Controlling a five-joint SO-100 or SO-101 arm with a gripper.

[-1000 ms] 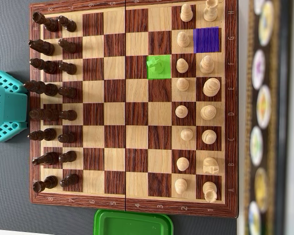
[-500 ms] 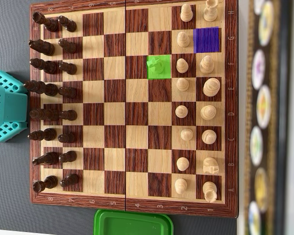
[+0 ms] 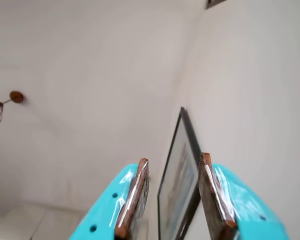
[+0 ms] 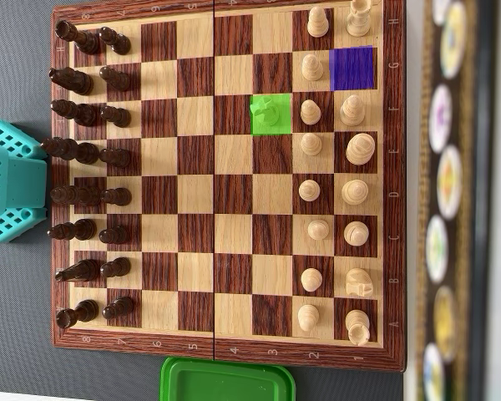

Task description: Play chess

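the end effector (image 3: 170,200) points up at a wall, jaws parted a little with nothing between them, only a leaning frame (image 3: 182,185) behind. the arm base (image 4: 12,180) sits at mid-left, off the board (image 4: 225,180). judged next: swing down over the knight (image 4: 268,111) on the green square, upper centre, gripping its top squarely. grey table (image 4: 17,50).

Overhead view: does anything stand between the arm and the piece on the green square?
Yes: two columns of dark pieces line the left edge of the board, between the teal arm and the green-tinted piece. Squares beyond them are empty.
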